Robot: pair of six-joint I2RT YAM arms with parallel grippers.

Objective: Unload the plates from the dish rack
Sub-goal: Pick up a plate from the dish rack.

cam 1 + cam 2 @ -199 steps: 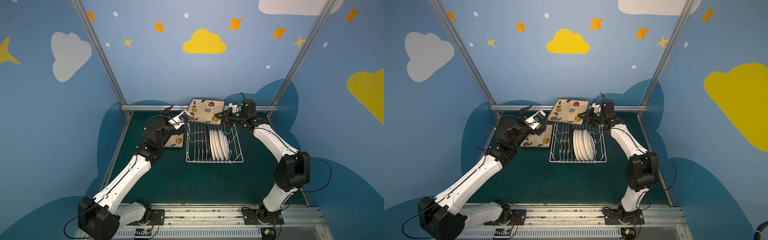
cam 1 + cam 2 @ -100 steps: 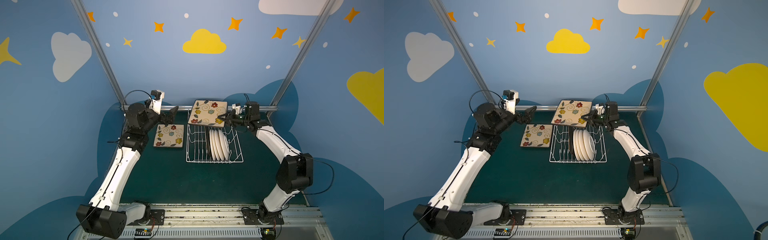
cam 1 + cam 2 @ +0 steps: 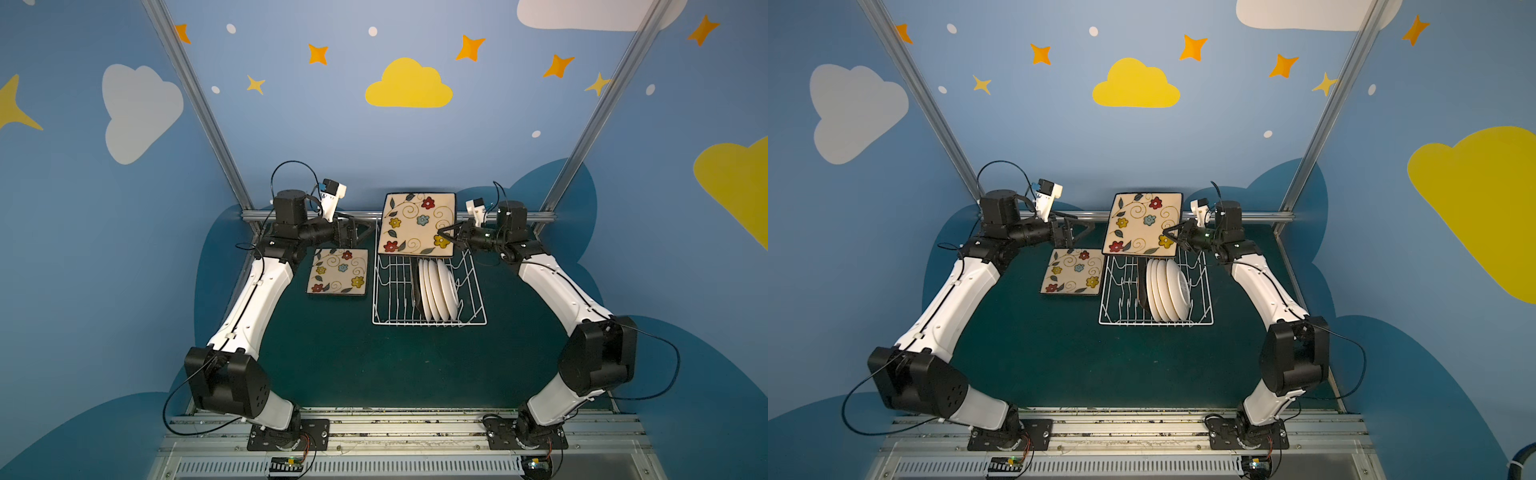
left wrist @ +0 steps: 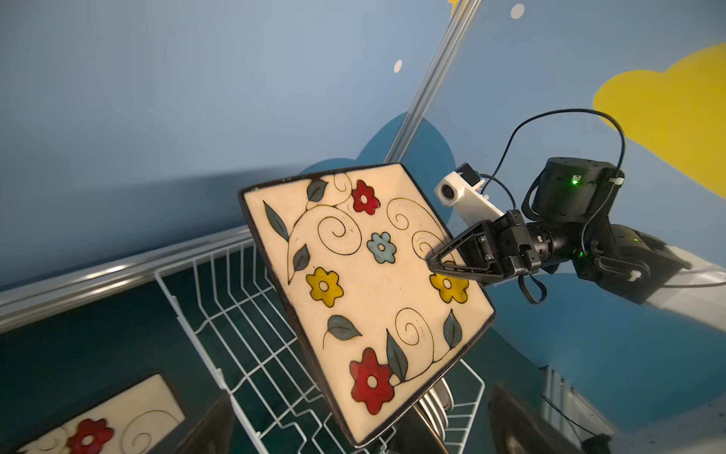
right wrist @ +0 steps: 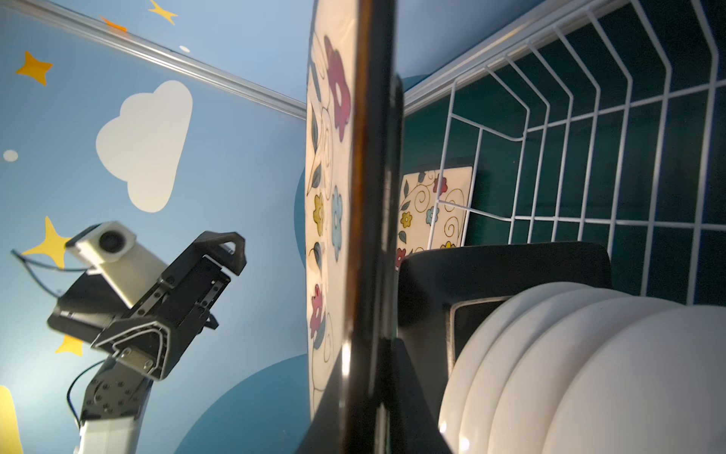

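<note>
The right end effector is pinched on the edge of a cream flowered plate, its jaws nearly pressed together across the dark rim next to a yellow flower. The plate extends away from this end effector toward the other arm, raised and tilted so its painted face looks up and toward the robot's base; the right wrist view shows it edge-on. Below the right end effector and a little to its inner side sits the dish rack on the green tabletop. The held plate hangs over the rack's far end, and whether its lower edge touches the wires cannot be told. Standing on edge in the rack, nearer the robot's base than the right end effector, are four round white plates packed side by side, with a dark plate just beside them on the side away from that end effector. The left end effector is spread wide and holds nothing; it hovers near the free edge of the held plate without touching it. Just beneath it, and slightly toward the base, a second flowered plate lies flat and face up on the tabletop, close beside the rack's outer wall.
</note>
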